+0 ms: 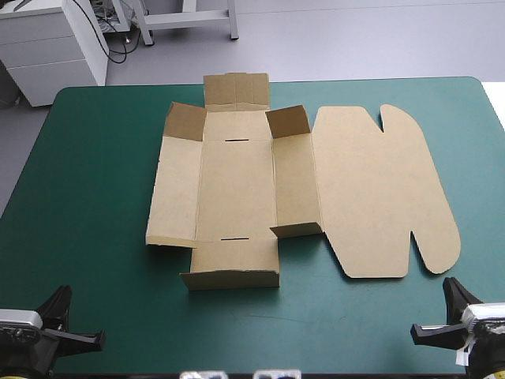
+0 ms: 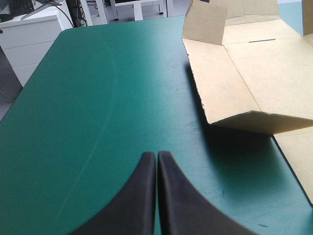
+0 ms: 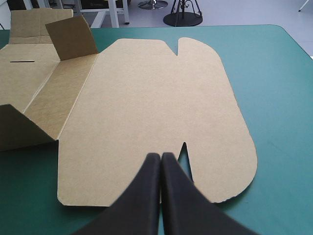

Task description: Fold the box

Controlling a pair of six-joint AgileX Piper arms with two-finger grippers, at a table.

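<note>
The brown box [image 1: 237, 185] lies as a cut sheet mid-table, its base panel and side walls almost flat. Small corner flaps stand up at its far corners [image 1: 288, 122] and near its front. The wide lid [image 1: 387, 193] lies flat on the right. My left gripper [image 2: 157, 155] is shut and empty over bare teal-green cover, with the box's left wall [image 2: 220, 83] ahead and to its right. My right gripper [image 3: 161, 156] is shut and empty; its tip hovers at the lid's [image 3: 156, 93] near edge beside a notch. In the high view both sit at the table's near corners.
The teal-green cover [image 1: 95, 197] is bare to the left of the box and along the front edge [image 1: 316, 332]. White cabinets [image 1: 47, 47] stand beyond the far left corner.
</note>
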